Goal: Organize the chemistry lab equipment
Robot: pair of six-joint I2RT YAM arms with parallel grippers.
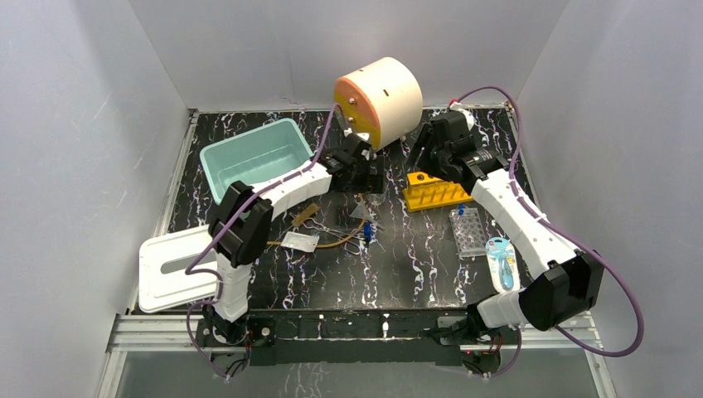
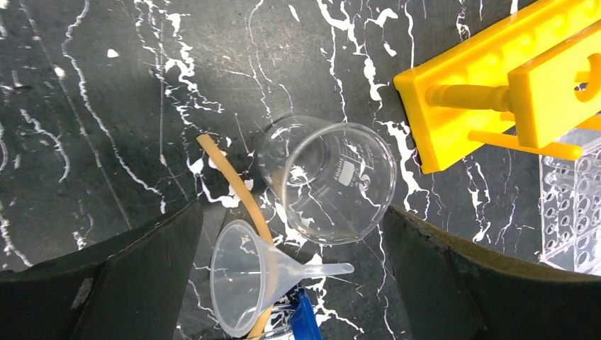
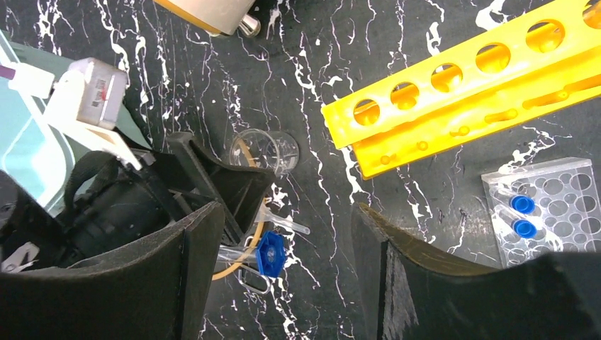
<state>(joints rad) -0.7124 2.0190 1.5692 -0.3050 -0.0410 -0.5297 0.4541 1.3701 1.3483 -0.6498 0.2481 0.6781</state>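
The left end effector [image 2: 292, 212] is spread wide and grips nothing. Its two dark fingers [image 2: 142, 276] stand well apart at the lower corners of its wrist view, and neither touches anything that can be seen. Framed between them on the black marbled worktop [image 1: 414, 265] is a clear beaker [image 2: 329, 180]. Just below it a clear funnel [image 2: 251, 283] lies on its side, across a thin tan strip [image 2: 230, 180]. The right end effector [image 3: 287, 209] is likewise wide open and empty, hanging over the same patch close beside the left one. Under its gap shows a tube with a blue cap [image 3: 271, 253] by the funnel's stem. The yellow rack [image 3: 461, 99] lies just right of the beaker, holes facing up, and the well plate [image 3: 546, 205] sits near its lower end with two blue-capped tubes [image 3: 523, 205] resting on it. In the overhead view a white packet [image 1: 300, 240] and a brown brush [image 1: 305, 215] lie toward the left of the cluster — both apart from the fingers — with a teal bin [image 1: 255, 157] beyond them.
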